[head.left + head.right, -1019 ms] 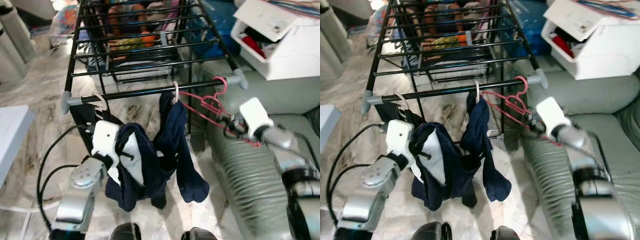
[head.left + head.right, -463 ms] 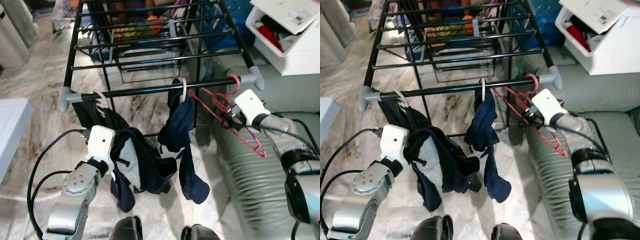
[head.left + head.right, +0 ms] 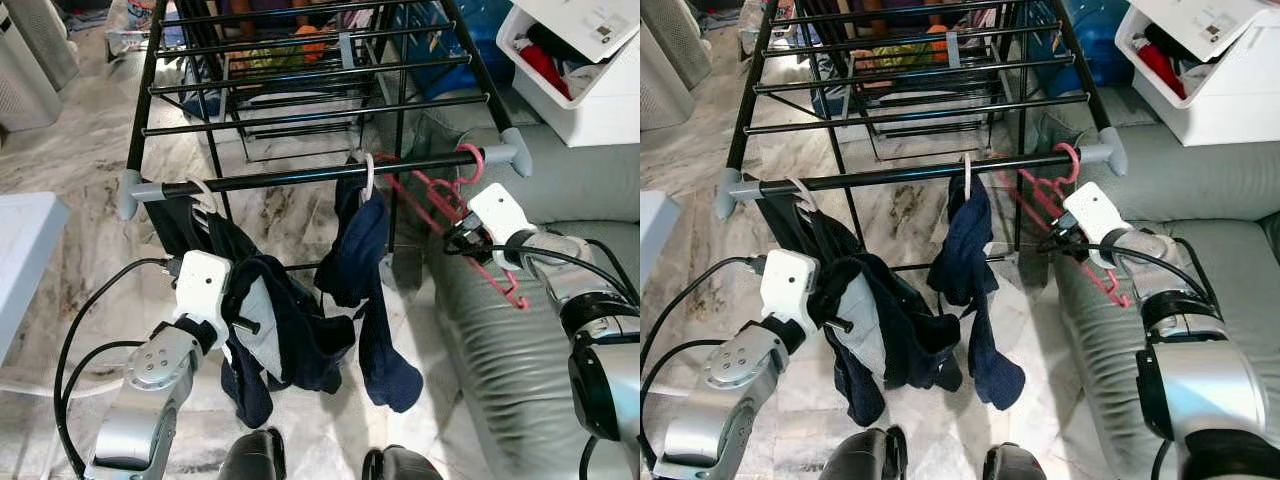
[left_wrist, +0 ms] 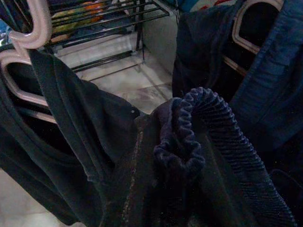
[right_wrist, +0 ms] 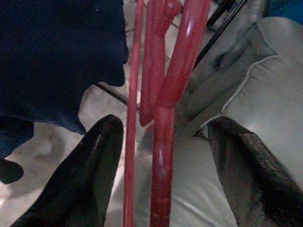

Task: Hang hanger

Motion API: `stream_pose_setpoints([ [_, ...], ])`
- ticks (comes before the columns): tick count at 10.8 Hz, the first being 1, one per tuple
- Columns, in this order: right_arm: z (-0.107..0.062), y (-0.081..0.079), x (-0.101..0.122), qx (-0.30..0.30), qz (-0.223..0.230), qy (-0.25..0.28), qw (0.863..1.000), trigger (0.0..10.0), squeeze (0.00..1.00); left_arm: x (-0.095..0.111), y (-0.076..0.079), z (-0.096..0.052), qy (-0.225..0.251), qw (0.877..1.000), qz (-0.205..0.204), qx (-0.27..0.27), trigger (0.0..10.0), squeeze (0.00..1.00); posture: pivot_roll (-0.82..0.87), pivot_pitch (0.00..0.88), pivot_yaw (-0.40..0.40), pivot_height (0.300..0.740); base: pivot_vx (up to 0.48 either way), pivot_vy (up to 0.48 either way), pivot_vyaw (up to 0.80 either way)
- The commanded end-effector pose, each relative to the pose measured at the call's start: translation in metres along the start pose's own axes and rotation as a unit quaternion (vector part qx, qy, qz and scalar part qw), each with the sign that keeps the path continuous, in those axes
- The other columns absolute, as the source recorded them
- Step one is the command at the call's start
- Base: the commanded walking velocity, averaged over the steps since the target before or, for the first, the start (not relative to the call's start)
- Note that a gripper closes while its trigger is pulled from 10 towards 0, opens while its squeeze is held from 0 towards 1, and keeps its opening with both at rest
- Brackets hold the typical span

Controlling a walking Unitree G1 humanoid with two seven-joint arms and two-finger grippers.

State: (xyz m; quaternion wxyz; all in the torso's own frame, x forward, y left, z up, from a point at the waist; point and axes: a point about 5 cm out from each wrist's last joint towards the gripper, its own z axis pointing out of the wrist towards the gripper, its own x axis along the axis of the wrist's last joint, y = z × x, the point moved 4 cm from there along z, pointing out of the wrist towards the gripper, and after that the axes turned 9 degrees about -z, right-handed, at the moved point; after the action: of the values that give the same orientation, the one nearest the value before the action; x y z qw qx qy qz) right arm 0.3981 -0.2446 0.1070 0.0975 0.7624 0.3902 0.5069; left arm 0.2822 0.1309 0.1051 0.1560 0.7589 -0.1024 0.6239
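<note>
Right gripper [image 5: 161, 156] spread wide, its two black fingers [image 5: 85, 175] standing either side of the red hanger [image 3: 450, 205] without pinching it. Hanger's hook already over the near rail of the black drying rack [image 3: 300, 180], close to the grey end cap [image 3: 515, 158], body dangling slantwise toward the grey sofa [image 3: 500, 350]. Judged as the release step: hanger hung, grip let go. Next move calls for drawing straight back, clear of the red bars, without snagging or dragging the hook off the rail.

Left gripper [image 3: 245, 320] buried in dark navy clothing [image 3: 290, 340] below the same rail; fingers hidden by cloth, so open or closed cannot be told. Another navy garment [image 3: 365, 290] hanging from a pale hanger [image 3: 367, 180] mid-rail.

Marble floor [image 3: 80, 170] beneath; white storage box [image 3: 580, 70] beyond the sofa.
</note>
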Motion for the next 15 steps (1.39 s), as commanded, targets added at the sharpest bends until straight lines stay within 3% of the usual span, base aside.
stream_pose_setpoints([
  [1,-0.002,0.005,-0.001,0.000,0.002,-0.008,1.000,0.0,0.00,0.003,0.002,-0.001,0.003,1.000,0.006,-0.006,10.0,0.00,0.08,0.135,0.052,0.740,0.000,0.000,0.00],
  [4,-0.003,0.012,0.004,0.000,0.010,-0.007,1.000,0.0,0.00,0.001,0.003,0.000,-0.003,1.000,0.007,-0.007,10.0,0.00,0.08,0.137,0.048,0.740,0.000,0.000,0.00],
  [6,-0.004,0.014,0.007,0.010,0.009,-0.010,1.000,10.0,0.00,-0.001,0.005,0.000,-0.007,1.000,0.007,-0.009,10.0,0.00,0.08,0.137,0.046,0.740,0.000,0.000,0.00],
  [8,-0.005,0.016,0.008,0.022,0.022,-0.014,0.999,10.0,0.00,-0.002,0.007,0.001,-0.010,1.000,0.006,-0.012,10.0,0.00,0.07,0.138,0.043,0.740,0.000,0.000,0.00],
  [9,-0.005,0.016,0.008,0.025,0.033,-0.016,0.999,10.0,1.00,-0.003,0.007,0.001,-0.011,1.000,0.006,-0.012,10.0,0.00,0.07,0.139,0.039,0.740,0.000,0.000,0.00],
  [11,-0.006,0.015,0.009,0.040,0.030,-0.016,0.999,10.0,1.00,-0.003,0.008,0.002,-0.012,1.000,0.005,-0.012,10.0,0.00,0.07,0.140,0.037,0.740,0.000,0.000,0.00],
  [12,-0.007,0.016,0.011,0.054,0.024,-0.016,0.998,10.0,0.61,-0.004,0.008,0.001,-0.013,1.000,0.005,-0.013,10.0,0.00,0.07,0.140,0.037,0.740,0.000,0.000,0.00],
  [13,-0.009,0.016,0.012,0.067,0.023,-0.019,0.997,10.0,0.00,-0.004,0.008,0.001,-0.014,1.000,0.005,-0.013,10.0,0.00,0.07,0.139,0.037,0.740,0.000,0.000,0.00],
  [15,-0.016,0.022,0.008,0.083,0.009,-0.031,0.996,10.0,0.00,-0.004,0.008,0.001,-0.015,1.000,0.005,-0.013,10.0,0.00,0.07,0.139,0.034,0.740,0.000,0.000,0.00],
])
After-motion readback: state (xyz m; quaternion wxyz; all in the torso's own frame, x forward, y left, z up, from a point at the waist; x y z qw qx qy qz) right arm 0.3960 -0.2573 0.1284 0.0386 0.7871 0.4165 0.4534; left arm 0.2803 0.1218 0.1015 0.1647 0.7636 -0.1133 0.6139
